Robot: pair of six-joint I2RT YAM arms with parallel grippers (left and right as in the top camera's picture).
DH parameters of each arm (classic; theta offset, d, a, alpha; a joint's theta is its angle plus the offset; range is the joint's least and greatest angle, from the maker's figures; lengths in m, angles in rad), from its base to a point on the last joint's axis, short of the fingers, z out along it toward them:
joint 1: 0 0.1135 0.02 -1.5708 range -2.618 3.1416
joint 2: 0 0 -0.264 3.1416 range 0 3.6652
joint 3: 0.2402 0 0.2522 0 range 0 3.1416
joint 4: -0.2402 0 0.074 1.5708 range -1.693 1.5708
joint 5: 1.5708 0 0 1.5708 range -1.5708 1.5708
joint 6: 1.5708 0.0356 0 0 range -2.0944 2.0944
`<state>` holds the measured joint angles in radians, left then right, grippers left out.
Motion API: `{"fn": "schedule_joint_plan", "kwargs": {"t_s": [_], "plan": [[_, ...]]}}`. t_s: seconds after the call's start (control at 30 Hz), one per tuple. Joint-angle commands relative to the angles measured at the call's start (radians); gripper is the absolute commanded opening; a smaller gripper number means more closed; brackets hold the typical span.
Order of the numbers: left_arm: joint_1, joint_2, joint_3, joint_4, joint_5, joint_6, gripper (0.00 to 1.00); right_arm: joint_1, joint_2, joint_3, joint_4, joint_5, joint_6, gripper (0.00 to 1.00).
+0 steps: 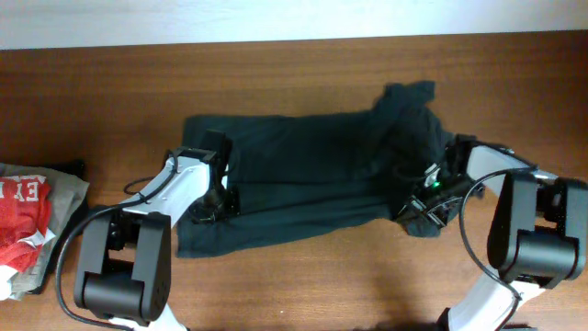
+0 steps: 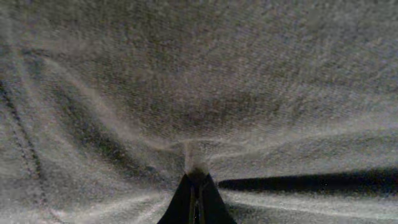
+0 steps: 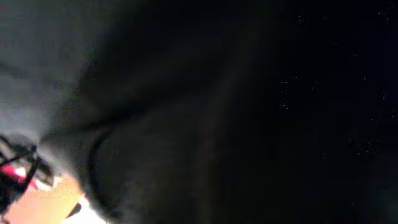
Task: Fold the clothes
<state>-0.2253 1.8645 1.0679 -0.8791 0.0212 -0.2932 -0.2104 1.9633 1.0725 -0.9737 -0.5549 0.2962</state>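
Observation:
The dark blackish-green T-shirt (image 1: 312, 175) lies as a wide band across the middle of the table, bunched up at its right end. No lettering or neck tag shows. My left gripper (image 1: 219, 200) sits on its left part. In the left wrist view its fingers (image 2: 196, 186) are shut together, pinching a small fold of the cloth (image 2: 205, 74). My right gripper (image 1: 424, 198) is at the shirt's bunched right end. The right wrist view is filled by dark cloth (image 3: 249, 93), and the fingers are hidden there.
A red garment with white letters (image 1: 20, 216) lies on a grey-beige garment (image 1: 66, 188) at the table's left edge. Bare wooden tabletop (image 1: 303, 285) lies in front of the shirt and behind it. Both arm bases stand at the front edge.

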Motion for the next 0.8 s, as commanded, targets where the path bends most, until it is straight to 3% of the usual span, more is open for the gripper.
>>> {"fn": "schedule_joint_plan", "kwargs": {"t_s": [0.0,0.17,0.23,0.3,0.37,0.43,0.6,0.7,0.77], "plan": [[-0.029,0.142,-0.134,0.004,0.114,-0.01,0.0,-0.047,0.074,0.051,0.003,0.385,-0.066,0.04],[-0.029,0.142,-0.134,0.008,0.113,-0.009,0.01,0.061,0.074,0.21,-0.071,0.364,-0.343,0.04],[-0.029,0.142,-0.134,0.011,0.113,-0.009,0.0,0.174,0.074,0.32,-0.124,0.425,-0.476,0.04],[-0.029,0.142,-0.134,0.011,0.113,-0.009,0.01,0.244,0.074,0.34,-0.17,0.489,-0.443,0.04],[-0.029,0.142,-0.134,0.011,0.113,-0.008,0.01,0.267,0.074,0.305,-0.193,0.379,-0.315,0.04],[-0.029,0.142,-0.134,0.01,0.113,-0.008,0.0,0.269,0.074,0.271,-0.191,0.37,-0.283,0.04],[-0.029,0.142,-0.134,0.01,0.114,-0.006,0.0,0.292,0.074,0.034,-0.087,0.302,-0.253,0.04],[-0.029,0.142,-0.134,0.011,0.114,-0.006,0.0,0.38,0.074,-0.13,-0.032,0.244,-0.186,0.04],[-0.029,0.142,-0.134,0.011,0.114,-0.006,0.01,0.412,0.073,-0.151,-0.013,0.221,-0.132,0.04]]}}
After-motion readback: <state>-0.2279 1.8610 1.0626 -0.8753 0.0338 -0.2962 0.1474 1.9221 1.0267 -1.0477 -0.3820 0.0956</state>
